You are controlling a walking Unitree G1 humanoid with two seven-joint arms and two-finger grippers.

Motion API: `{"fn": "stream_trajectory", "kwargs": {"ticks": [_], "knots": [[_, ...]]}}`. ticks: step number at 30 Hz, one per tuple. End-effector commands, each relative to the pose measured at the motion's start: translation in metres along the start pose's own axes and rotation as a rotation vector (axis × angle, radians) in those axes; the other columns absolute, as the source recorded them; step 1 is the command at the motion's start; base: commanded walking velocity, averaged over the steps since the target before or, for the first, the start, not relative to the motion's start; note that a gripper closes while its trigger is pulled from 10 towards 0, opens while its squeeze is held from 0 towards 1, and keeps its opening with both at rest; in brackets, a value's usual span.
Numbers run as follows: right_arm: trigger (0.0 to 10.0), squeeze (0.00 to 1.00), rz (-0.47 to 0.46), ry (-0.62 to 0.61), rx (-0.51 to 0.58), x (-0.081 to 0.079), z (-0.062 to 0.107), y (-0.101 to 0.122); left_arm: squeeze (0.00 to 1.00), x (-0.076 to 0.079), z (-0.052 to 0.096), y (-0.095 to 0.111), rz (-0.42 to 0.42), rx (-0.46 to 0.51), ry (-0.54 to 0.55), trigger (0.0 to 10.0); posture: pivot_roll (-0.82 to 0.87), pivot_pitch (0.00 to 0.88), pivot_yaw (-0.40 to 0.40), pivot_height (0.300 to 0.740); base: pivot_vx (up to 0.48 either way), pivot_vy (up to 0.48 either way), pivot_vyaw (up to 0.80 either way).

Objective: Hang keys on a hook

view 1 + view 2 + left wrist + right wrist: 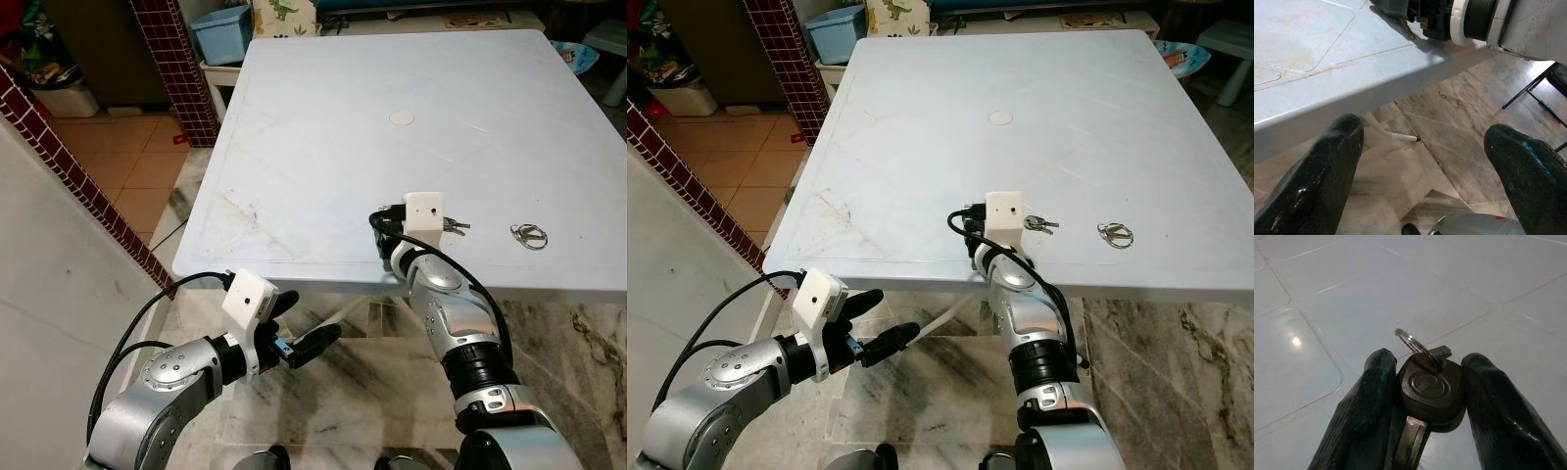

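The pale blue counter [323, 147] is lying ahead of me, its near edge just past my right wrist and its far half offering open room. My left gripper [1422, 161] is hovering below that edge over the marble floor [1449, 142], fingers spread apart. My right gripper [1425, 396] is resting low on the counter near the edge, pinching the black key head [1430, 387] between both fingers. The key's long axis is running along the fingers, blade [1409, 440] pointing back toward my wrist. A loose ring [528, 235] is lying well apart to the right.
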State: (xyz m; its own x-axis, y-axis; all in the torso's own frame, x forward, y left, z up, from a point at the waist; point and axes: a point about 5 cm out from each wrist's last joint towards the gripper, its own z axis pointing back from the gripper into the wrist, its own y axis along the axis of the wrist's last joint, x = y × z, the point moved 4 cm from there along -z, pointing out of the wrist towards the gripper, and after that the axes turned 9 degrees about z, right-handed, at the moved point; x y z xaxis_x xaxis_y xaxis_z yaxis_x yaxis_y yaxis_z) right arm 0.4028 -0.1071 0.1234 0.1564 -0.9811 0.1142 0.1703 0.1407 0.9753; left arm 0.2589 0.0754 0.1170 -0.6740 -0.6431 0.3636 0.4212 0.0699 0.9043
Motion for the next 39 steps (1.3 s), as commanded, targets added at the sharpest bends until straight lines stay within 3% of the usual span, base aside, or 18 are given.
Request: {"fn": "stream_trajectory", "kwargs": {"ticks": [1,10,15,17,18,25,33,34,35,36,39], "knots": [[0.0,0.00,-0.001,0.025,-0.036,-0.009,0.002,-0.008,0.00,0.002,0.001,0.000,-0.002,-0.004,-0.004,10.0,0.02,0.167,0.070,0.740,0.000,0.000,0.00],[0.0,0.00,-0.006,-0.005,0.013,-0.005,0.003,0.004,0.00,-0.001,0.001,0.003,-0.011,0.010,0.012,10.0,0.02,0.161,0.067,0.740,0.000,0.000,0.00],[0.0,0.00,-0.013,-0.037,0.169,-0.001,0.007,0.032,0.00,-0.009,0.000,0.008,-0.038,0.043,0.067,10.0,0.02,0.155,0.067,0.740,0.000,0.000,0.00],[0.0,0.00,-0.012,-0.038,0.186,-0.001,0.008,0.035,0.00,-0.011,0.000,0.009,-0.040,0.050,0.078,10.0,0.02,0.155,0.067,0.740,0.000,0.000,0.00],[0.0,0.00,0.000,-0.044,0.237,0.000,0.011,0.044,0.00,-0.017,0.000,0.013,-0.059,0.080,0.128,10.0,0.01,0.146,0.069,0.740,0.000,0.000,0.00],[0.0,0.00,0.032,-0.027,0.335,-0.001,0.019,0.064,0.00,-0.027,0.002,0.021,-0.077,0.144,0.214,10.0,0.01,0.144,0.068,0.740,0.000,0.000,0.00],[0.0,0.00,0.027,0.040,0.376,-0.008,0.029,0.065,0.00,-0.038,0.009,0.030,-0.133,0.208,0.308,10.0,0.01,0.139,0.065,0.740,0.000,0.000,0.00],[4.8,0.00,0.025,0.060,0.386,-0.009,0.034,0.065,0.00,-0.046,0.014,0.033,-0.162,0.233,0.385,10.0,0.01,0.137,0.062,0.740,0.000,0.000,0.00],[4.8,0.00,0.025,0.060,0.386,-0.009,0.034,0.065,0.00,-0.046,0.014,0.033,-0.162,0.233,0.385,10.0,0.01,0.137,0.062,0.740,0.000,0.000,0.00],[10.0,0.00,0.025,0.072,0.396,-0.008,0.040,0.064,0.00,-0.055,0.020,0.036,-0.169,0.260,0.462,10.0,0.01,0.135,0.060,0.740,0.000,0.000,0.00],[10.0,0.00,0.037,0.055,0.403,-0.002,0.049,0.062,0.00,-0.063,0.028,0.037,-0.159,0.296,0.546,10.0,0.00,0.135,0.058,0.740,0.000,0.000,0.00]]}}
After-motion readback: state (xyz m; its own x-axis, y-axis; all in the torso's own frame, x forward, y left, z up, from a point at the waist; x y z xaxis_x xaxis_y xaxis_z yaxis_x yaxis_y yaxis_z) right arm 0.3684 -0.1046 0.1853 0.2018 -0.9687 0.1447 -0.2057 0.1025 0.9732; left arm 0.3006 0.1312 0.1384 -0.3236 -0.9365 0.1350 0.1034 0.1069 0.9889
